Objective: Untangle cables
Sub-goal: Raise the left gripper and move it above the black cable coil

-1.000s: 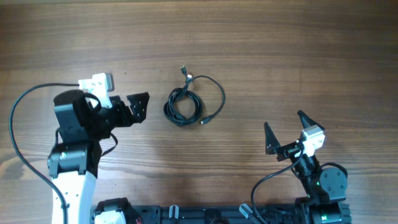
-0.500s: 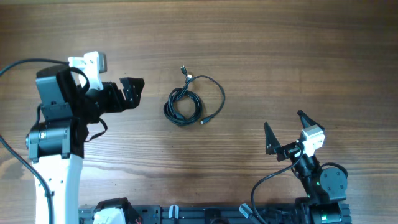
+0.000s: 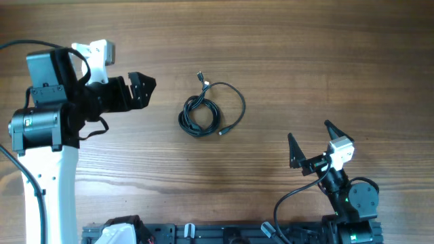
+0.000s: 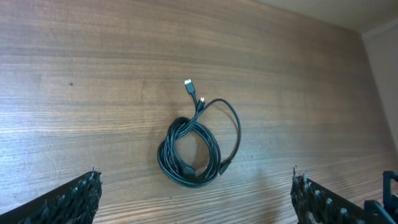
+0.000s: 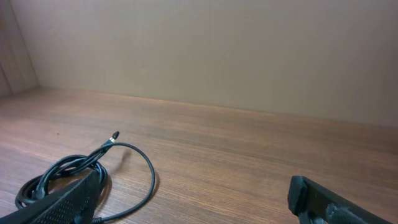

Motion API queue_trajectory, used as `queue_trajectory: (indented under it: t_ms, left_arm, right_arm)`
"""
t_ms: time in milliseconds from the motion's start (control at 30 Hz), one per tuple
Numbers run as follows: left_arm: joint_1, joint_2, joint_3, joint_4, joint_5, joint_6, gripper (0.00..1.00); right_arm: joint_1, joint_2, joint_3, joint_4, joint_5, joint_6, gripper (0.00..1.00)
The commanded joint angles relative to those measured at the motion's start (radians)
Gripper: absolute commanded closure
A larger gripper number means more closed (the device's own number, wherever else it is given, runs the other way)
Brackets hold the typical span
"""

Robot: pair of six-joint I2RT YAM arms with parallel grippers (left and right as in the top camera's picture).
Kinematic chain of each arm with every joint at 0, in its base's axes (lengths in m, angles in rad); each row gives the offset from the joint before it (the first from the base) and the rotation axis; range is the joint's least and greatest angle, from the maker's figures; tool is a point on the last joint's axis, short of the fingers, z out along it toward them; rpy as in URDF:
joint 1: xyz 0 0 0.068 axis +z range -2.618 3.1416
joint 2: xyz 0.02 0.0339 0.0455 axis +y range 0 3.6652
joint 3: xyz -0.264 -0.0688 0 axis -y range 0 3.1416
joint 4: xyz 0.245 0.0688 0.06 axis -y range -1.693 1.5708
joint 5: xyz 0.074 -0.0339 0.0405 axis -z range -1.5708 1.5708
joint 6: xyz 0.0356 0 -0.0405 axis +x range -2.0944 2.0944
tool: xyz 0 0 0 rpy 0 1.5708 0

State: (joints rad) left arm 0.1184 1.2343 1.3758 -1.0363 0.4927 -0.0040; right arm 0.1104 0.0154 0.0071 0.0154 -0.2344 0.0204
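The cables (image 3: 203, 112) lie as one tangled coil of thin black cord at the table's middle, a wider loop reaching right and a small silver plug (image 3: 201, 76) at the far end. They also show in the left wrist view (image 4: 193, 149) and the right wrist view (image 5: 68, 174). My left gripper (image 3: 144, 91) is open and empty, raised to the left of the coil with its fingers pointing toward it. My right gripper (image 3: 310, 144) is open and empty near the front right, well apart from the coil.
The wooden table (image 3: 305, 61) bears only the coil. The arm bases and a black rail (image 3: 224, 234) sit along the front edge. A thick black arm wire (image 3: 13, 156) loops at the left.
My left arm has risen and swung back and to the left, its gripper moving slightly away from the coil. The right arm and the cables have not moved.
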Motion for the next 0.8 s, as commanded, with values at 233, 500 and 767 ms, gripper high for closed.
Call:
queue_trajectory:
  t_ms: [233, 500, 767]
  left_arm:
    - [-0.005, 0.090, 0.019, 0.006, 0.012, 0.015, 0.00]
    - [-0.005, 0.240, 0.019, 0.014, 0.011, 0.015, 0.00]
    - [-0.078, 0.323, 0.018, 0.084, -0.089, -0.043, 0.00]
  right_arm:
    - [0.000, -0.008, -0.002, 0.002, 0.009, -0.013, 0.00]
    - [0.000, -0.008, -0.002, 0.002, 0.009, -0.013, 0.00]
    - [0.000, -0.008, -0.002, 0.002, 0.008, -0.013, 0.00]
